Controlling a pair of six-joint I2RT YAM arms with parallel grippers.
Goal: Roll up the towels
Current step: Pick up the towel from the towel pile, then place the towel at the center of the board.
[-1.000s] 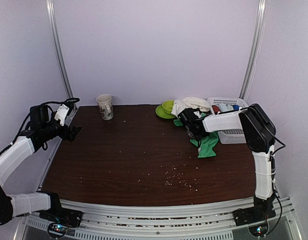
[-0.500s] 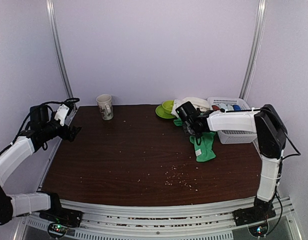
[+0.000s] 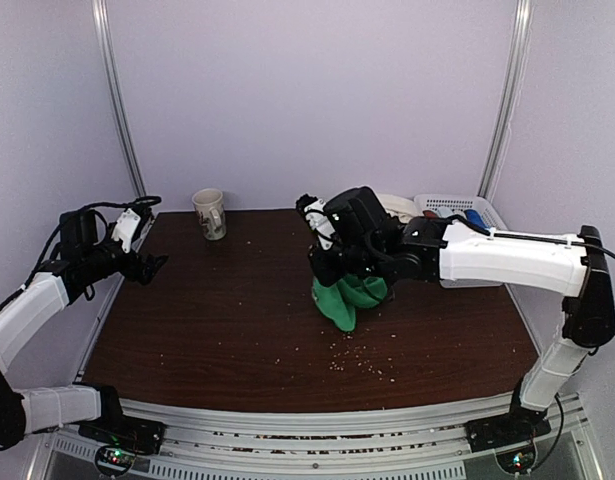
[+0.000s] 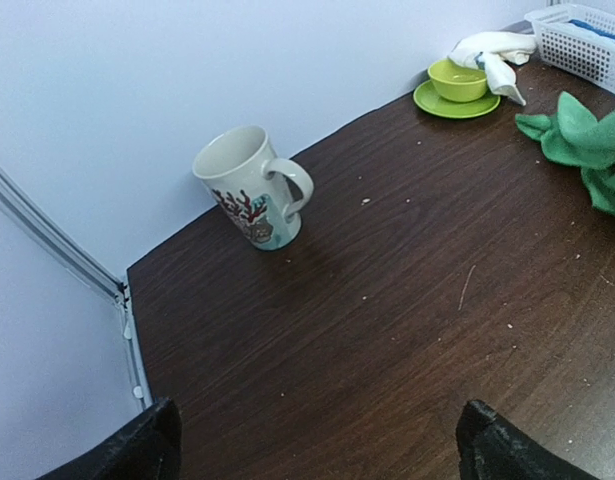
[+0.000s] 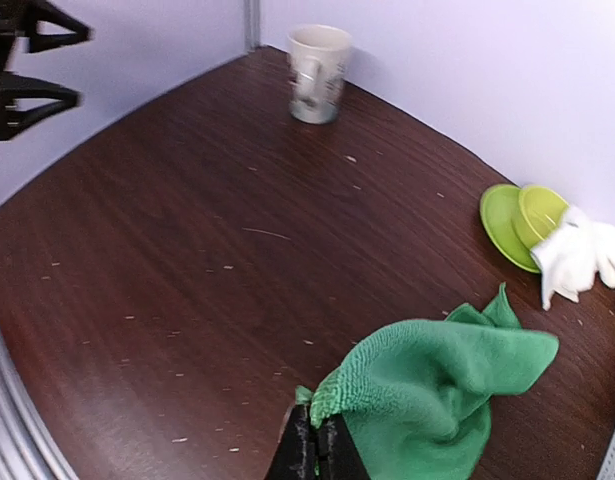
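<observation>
My right gripper (image 3: 325, 266) is shut on an edge of the bright green towel (image 3: 348, 299), which hangs bunched from it onto the middle of the dark table. The right wrist view shows the fingertips (image 5: 318, 432) pinching the green towel (image 5: 442, 385) tight. The cream-white towel (image 5: 579, 256) lies crumpled at the back right against a green bowl; from the top view the cream-white towel (image 3: 397, 204) is mostly hidden behind my right arm. My left gripper (image 3: 153, 264) hovers open and empty over the table's left edge, far from both towels (image 4: 585, 148).
A patterned mug (image 3: 210, 213) stands at the back left. A lime bowl on a saucer (image 4: 457, 85) sits at the back, with a white basket (image 3: 455, 205) holding towel rolls to its right. Crumbs dot the table's front middle (image 3: 357, 358).
My right arm has swung left from beside the basket to the table's middle, carrying the green towel with it. The left arm has stayed put.
</observation>
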